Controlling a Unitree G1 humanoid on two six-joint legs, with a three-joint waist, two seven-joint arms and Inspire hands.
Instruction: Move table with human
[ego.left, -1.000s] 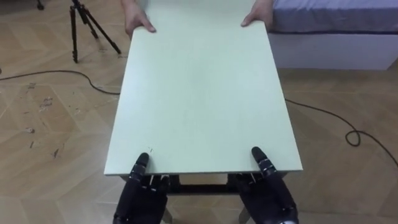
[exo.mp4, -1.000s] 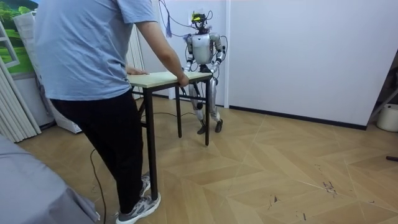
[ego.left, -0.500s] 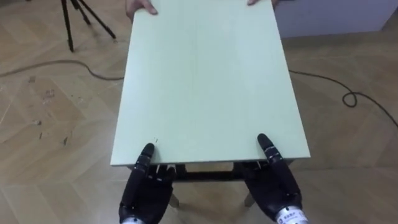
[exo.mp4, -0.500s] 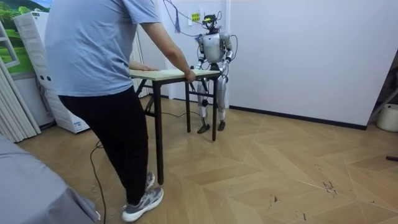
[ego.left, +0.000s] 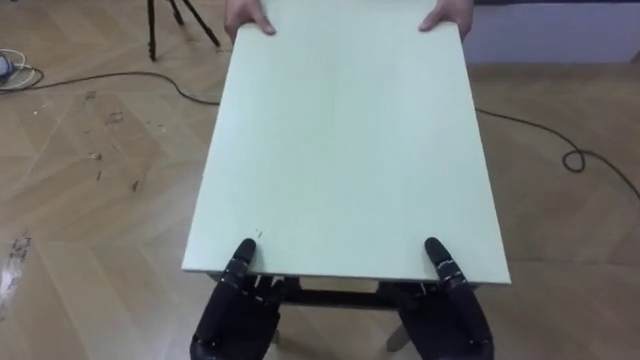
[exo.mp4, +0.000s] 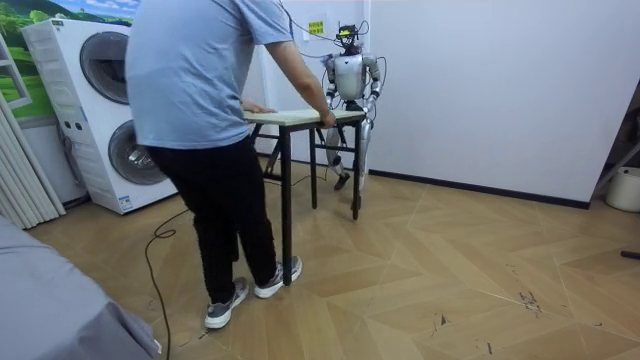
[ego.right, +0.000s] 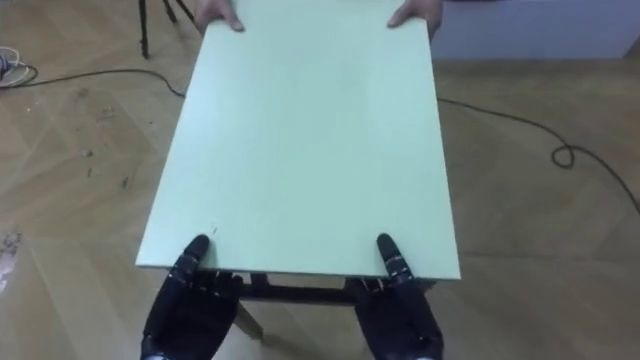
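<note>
Wood parquet floor (exo.mp4: 480, 270) runs to a white wall, with a stacked washing machine (exo.mp4: 95, 120) at 9 o'clock in the room view and a person (exo.mp4: 200, 90) in front of it. Between person and robot stands the bench (ego.left: 345, 150), a pale green top on dark legs, one short end toward each; whether its legs are off the floor I cannot tell. It looks stiff and smooth, probably light enough for two but awkward for one, so the short ends near the corners are the places to hold, kept level. The person's hands (ego.left: 248, 18) grip the 12 o'clock end. At the 6 o'clock end the left hand (ego.left: 238, 300) sits near the 7 o'clock corner and the right hand (ego.left: 458, 310) near 5 o'clock, each thumb laid on top and the fingers tucked under the edge, pinching the board between them. A dark cable (ego.left: 545, 140) trails over the floor at 3 o'clock and a tripod (ego.left: 185, 15) stands at 11 o'clock, both likely hazards for feet.
</note>
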